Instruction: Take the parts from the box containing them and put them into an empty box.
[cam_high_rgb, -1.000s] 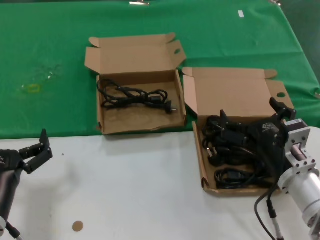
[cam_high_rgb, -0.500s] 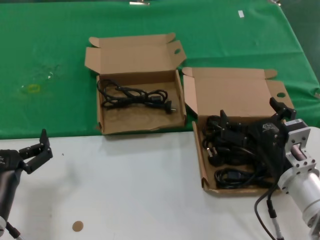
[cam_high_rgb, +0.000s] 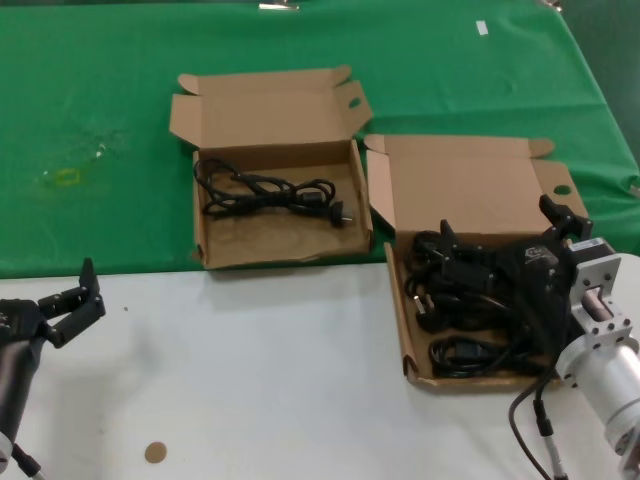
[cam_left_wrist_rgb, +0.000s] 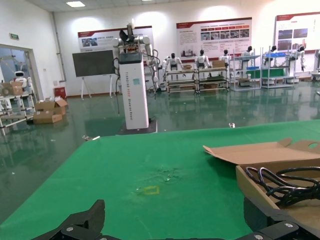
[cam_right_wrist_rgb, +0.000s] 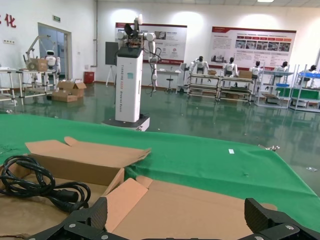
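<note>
Right gripper (cam_high_rgb: 500, 250) spread over the parts (cam_high_rgb: 462, 300) in the box containing them (cam_high_rgb: 480, 190) (head view only), one cable (cam_high_rgb: 270, 192) in the empty box (cam_high_rgb: 265, 115), left gripper (cam_high_rgb: 68, 300) spread, idle above white table (cam_high_rgb: 250, 380), wrist views show green cloth (cam_left_wrist_rgb: 150, 170) beyond.

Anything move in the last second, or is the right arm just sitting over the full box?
Nothing visibly changed. The right gripper stays open, low over the heap of cables in the right-hand box, holding nothing that shows. The left gripper still waits open over the white table. One cable still lies in the left-hand box.
</note>
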